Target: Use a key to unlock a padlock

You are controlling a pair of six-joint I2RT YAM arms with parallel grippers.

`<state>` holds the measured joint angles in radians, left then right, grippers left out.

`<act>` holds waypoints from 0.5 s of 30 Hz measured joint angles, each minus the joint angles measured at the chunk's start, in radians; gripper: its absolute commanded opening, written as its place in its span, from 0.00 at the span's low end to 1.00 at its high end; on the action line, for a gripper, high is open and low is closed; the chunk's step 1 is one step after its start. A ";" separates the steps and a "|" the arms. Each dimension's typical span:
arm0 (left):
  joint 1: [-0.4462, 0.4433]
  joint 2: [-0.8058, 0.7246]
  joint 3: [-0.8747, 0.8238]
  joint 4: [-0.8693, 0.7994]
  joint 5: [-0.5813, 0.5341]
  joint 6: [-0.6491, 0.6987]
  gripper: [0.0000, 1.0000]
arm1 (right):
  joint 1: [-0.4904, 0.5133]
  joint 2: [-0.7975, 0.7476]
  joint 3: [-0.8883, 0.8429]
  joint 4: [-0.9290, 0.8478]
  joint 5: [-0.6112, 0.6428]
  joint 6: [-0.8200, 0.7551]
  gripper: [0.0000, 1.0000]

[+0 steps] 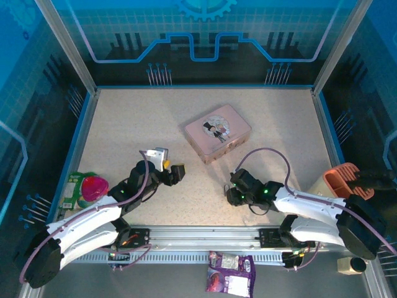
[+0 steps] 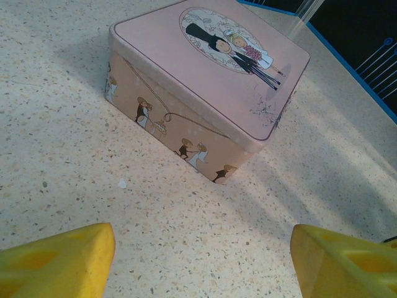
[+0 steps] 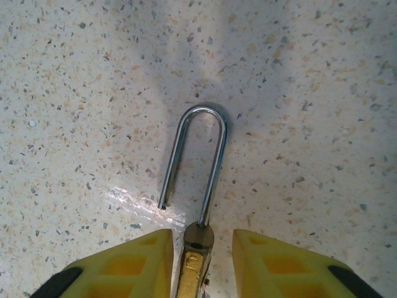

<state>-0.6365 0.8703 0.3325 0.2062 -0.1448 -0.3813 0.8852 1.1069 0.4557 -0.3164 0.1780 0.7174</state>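
Note:
The padlock (image 3: 197, 248) lies on the speckled table with its narrow brass body between the yellow fingers (image 3: 124, 267) of my right gripper (image 3: 202, 239). A thin gap of table shows on each side of the body, so the fingers are apart and are not pressing it. Its silver shackle (image 3: 214, 155) points away from the gripper, and one leg has sprung free of the body. In the top view, my right gripper (image 1: 231, 189) is low over the table at centre right. My left gripper (image 2: 201, 248) is wide open over bare table. The key is hidden.
A pink tin box (image 1: 217, 132) with a cartoon couple on its lid stands mid-table, just ahead of my left gripper (image 1: 177, 172); the box (image 2: 205, 74) shows its closed lid. An orange basket (image 1: 344, 180) sits at the right edge, and pink and green items (image 1: 87, 188) sit at the left.

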 measured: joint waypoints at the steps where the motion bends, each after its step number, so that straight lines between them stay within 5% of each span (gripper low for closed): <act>1: 0.000 0.000 0.000 -0.002 -0.002 0.005 0.76 | 0.000 -0.008 0.008 -0.012 0.007 -0.006 0.38; 12: 0.014 0.000 0.072 -0.035 -0.116 0.104 0.82 | -0.042 -0.140 0.202 -0.072 0.192 -0.248 0.65; 13: 0.019 0.000 0.084 -0.029 -0.130 0.119 0.97 | -0.050 -0.155 0.208 -0.056 0.213 -0.289 0.66; 15: 0.028 0.000 0.089 0.003 -0.154 0.150 0.99 | -0.066 -0.184 0.209 -0.023 0.244 -0.371 0.68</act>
<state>-0.6086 0.8703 0.4217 0.2089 -0.2985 -0.2314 0.8196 0.9226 0.6651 -0.3397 0.4217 0.3466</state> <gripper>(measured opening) 0.961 0.662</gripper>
